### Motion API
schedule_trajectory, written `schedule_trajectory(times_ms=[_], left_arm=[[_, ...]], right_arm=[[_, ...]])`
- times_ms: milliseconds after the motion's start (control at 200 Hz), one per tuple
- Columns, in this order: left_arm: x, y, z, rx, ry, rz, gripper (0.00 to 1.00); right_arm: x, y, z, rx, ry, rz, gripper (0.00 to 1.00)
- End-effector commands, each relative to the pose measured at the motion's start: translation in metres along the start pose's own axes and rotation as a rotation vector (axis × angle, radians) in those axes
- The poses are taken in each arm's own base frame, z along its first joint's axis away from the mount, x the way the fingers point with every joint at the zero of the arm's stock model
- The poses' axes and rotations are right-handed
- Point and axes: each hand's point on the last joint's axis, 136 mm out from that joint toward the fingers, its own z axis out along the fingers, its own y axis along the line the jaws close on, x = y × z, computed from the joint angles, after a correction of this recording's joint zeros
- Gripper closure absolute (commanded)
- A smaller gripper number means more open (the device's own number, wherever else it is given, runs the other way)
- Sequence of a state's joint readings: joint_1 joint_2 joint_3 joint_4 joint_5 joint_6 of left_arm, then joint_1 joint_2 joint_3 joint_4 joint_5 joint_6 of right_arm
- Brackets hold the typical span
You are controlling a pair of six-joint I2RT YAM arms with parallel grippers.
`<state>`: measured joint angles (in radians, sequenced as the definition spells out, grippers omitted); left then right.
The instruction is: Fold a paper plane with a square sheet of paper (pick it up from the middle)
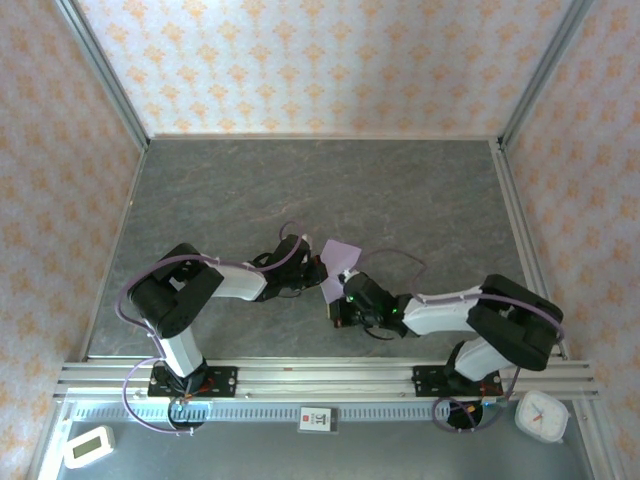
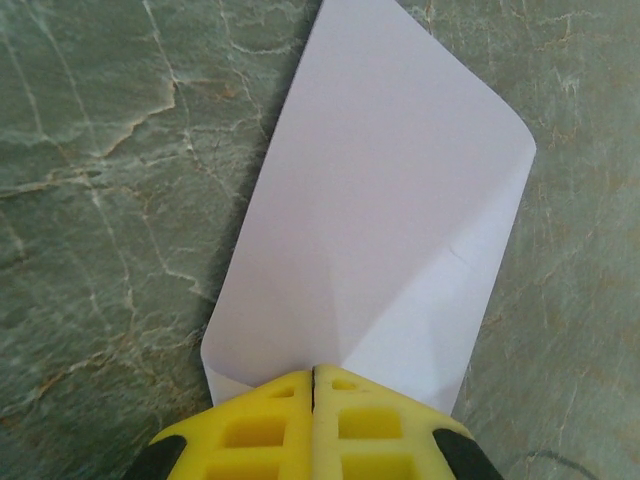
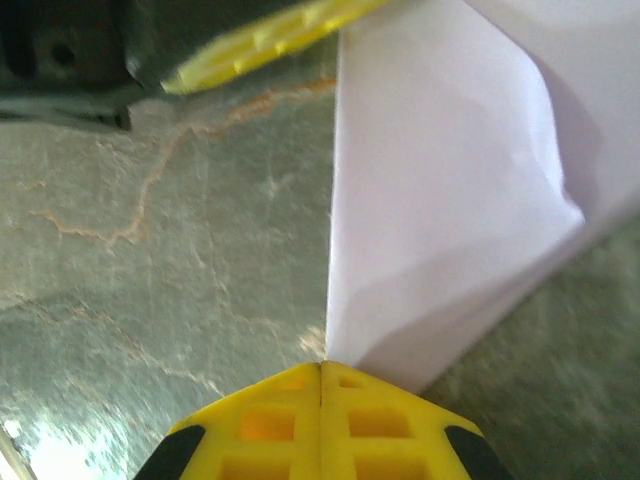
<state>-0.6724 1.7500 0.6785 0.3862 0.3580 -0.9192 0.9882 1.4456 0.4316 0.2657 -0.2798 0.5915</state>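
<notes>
- Left end effector point(image 2: 314, 378): on its wrist camera I see both yellow fingers pressed together with no gap, clenched on the near edge of the sheet of paper point(image 2: 390, 200).
- Right end effector point(image 3: 320, 368): its yellow fingers are also squeezed flat against each other, and a corner of the same sheet point(image 3: 440, 190) runs in between their tips, so I read it as grasping the paper too.
- From above, the left end effector point(image 1: 312, 270) and the right end effector point(image 1: 340, 300) meet just in front of the middle of the desk point(image 1: 300, 190), one on each side of the paper.
- The pale lilac sheet point(image 1: 340, 258) sits between them, near the centre of the desk. It is not flat. The left wrist view shows creases fanning out from the pinched edge. The right wrist view shows one layer bent over another.
- A yellow finger point(image 3: 270, 35) of the left end effector shows at the top of the right wrist view, just beside the sheet's straight edge.
- The desk point(image 2: 100, 200) under the paper is grey-green with a marbled pattern, and the sheet casts a dark shadow on it along one side.
- Further out, I see a small white clock point(image 1: 543, 415) near the right arm's base.
</notes>
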Motion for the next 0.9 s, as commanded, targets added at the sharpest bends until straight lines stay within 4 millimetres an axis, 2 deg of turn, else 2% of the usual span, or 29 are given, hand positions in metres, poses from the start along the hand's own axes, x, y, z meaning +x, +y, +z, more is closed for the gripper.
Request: schedule_trajectory(times_ms=[0,155,245,300,495,566,651,716,841,896], left_arm=[[0.009,0.050,0.005,-0.183,0.013,-0.052,1.00],[0.008,0.049,0.004,-0.175,0.002,-0.077,1.00],[0.008,0.051,0.002,-0.174,-0.010,-0.113,1.00],[0.008,0.052,-0.002,-0.172,-0.023,-0.143,1.00],[0.014,0.061,-0.032,-0.123,-0.153,-0.383,1.00],[0.018,0.057,-0.045,-0.085,-0.217,-0.465,1.00],[0.016,0.044,-0.057,-0.029,-0.279,-0.515,1.00],[0.005,0.029,-0.062,0.009,-0.311,-0.503,1.00],[-0.019,-0.008,-0.070,0.043,-0.352,-0.336,0.97],[-0.023,-0.020,-0.071,0.044,-0.335,-0.258,0.97]], right_arm=[[0.048,-0.049,-0.019,0.205,0.156,0.033,1.00],[0.010,-0.036,-0.043,0.189,0.019,0.057,1.00],[-0.005,-0.030,-0.048,0.169,-0.035,0.072,1.00],[-0.019,-0.017,-0.055,0.122,-0.082,0.077,1.00],[-0.040,0.019,-0.053,-0.029,-0.134,0.099,1.00],[-0.046,0.028,-0.053,-0.072,-0.159,0.112,1.00],[-0.050,0.029,-0.047,-0.077,-0.173,0.121,1.00],[-0.054,0.028,-0.046,-0.076,-0.192,0.132,1.00],[-0.058,0.030,-0.046,-0.099,-0.225,0.167,1.00],[-0.057,0.032,-0.048,-0.115,-0.231,0.178,1.00]])
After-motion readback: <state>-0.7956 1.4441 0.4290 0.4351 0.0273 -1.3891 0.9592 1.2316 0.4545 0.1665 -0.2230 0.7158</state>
